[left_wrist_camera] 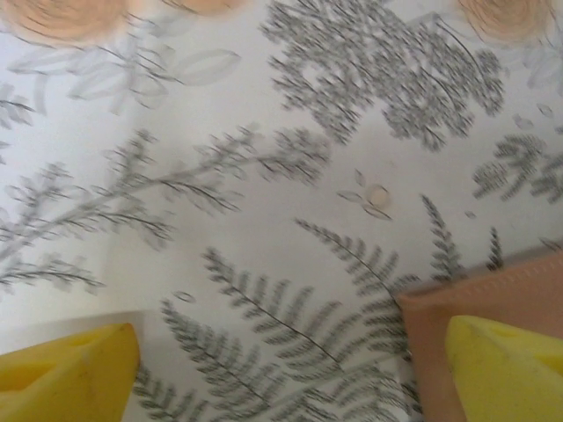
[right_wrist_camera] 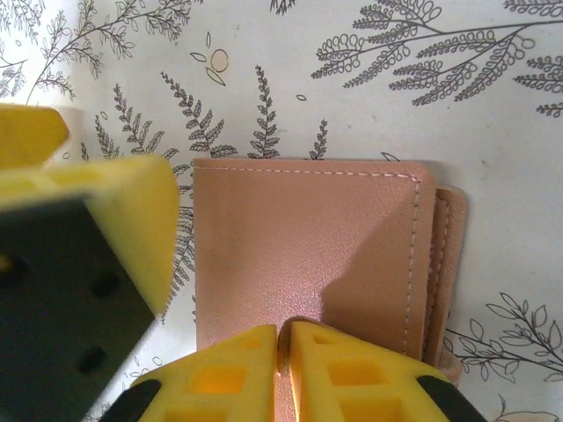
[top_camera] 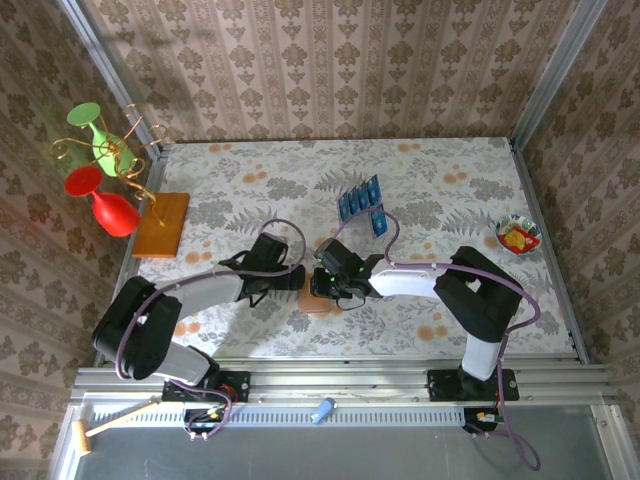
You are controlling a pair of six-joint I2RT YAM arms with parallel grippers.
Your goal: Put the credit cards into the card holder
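Robot test cell, staged to look domestic. Evidence: aluminium frame posts [top_camera: 555,70] carry patterned wallpaper panels [top_camera: 330,60] on three sides; two robot arms [top_camera: 470,290] are bolted to a metal rail [top_camera: 340,380] at the near edge; a floral tablecloth [top_camera: 450,180] covers the bench; props include a wire stand of coloured glasses [top_camera: 105,175] and a small dish [top_camera: 518,236].

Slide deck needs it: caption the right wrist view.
Closed right gripper at edge of folded card holder on fern-print tablecloth.
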